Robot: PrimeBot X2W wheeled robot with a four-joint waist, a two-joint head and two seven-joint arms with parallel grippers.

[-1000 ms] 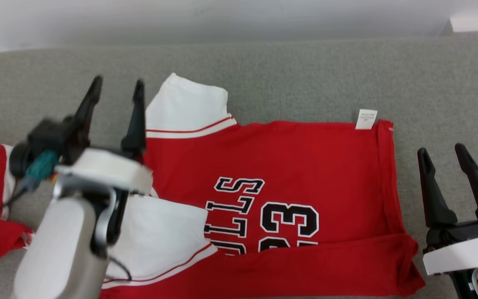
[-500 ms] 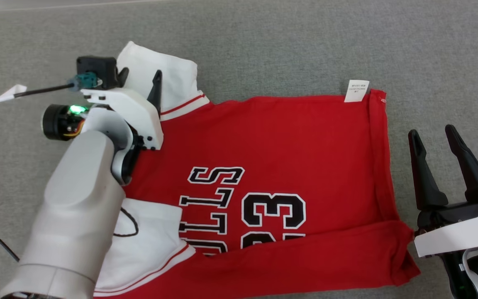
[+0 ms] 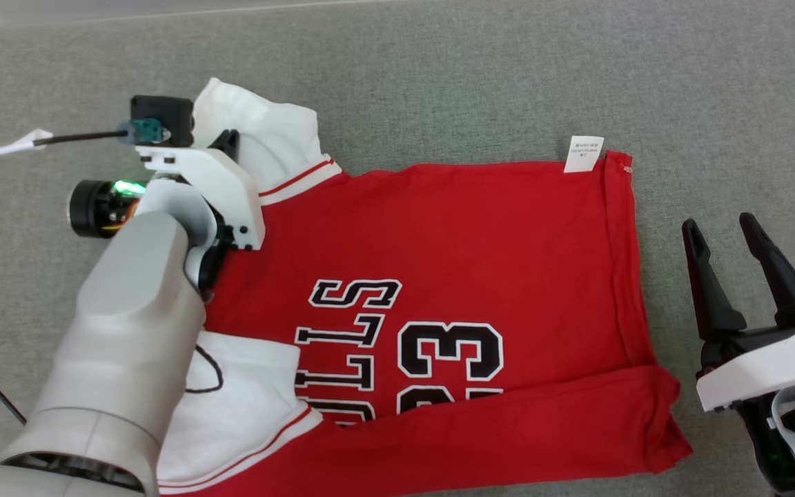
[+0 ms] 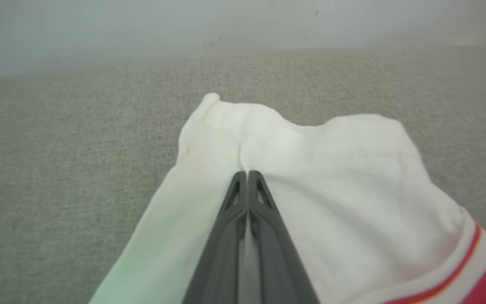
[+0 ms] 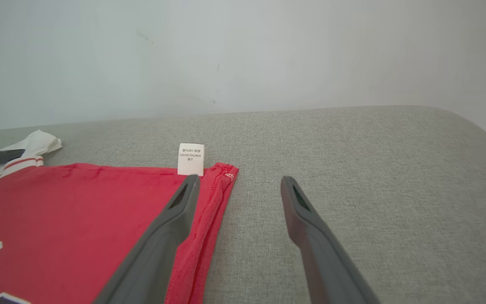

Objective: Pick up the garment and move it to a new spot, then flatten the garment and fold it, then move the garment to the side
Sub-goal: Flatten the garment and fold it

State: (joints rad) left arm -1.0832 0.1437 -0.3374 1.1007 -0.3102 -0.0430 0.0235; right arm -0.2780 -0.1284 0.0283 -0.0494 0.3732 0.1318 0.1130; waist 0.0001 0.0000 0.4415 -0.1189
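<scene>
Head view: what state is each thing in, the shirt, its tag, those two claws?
red jersey, spread flat, near edge folded over.
far white sleeve, puckered, pinched.
care label, sticking out at the hem.
left gripper, shut on the far white sleeve.
right gripper, open, empty.

The shirt (image 3: 473,241) lay on the couch (image 3: 508,69), tag (image 3: 584,153) at its far right corner. The left gripper (image 4: 248,173) had its jaws on the far left sleeve (image 3: 273,138).

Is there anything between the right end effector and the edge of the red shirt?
Nothing visible does. The open right end effector stands beside the shirt, with only grey cushion between them. The left end effector is shut on the white sleeve.
</scene>
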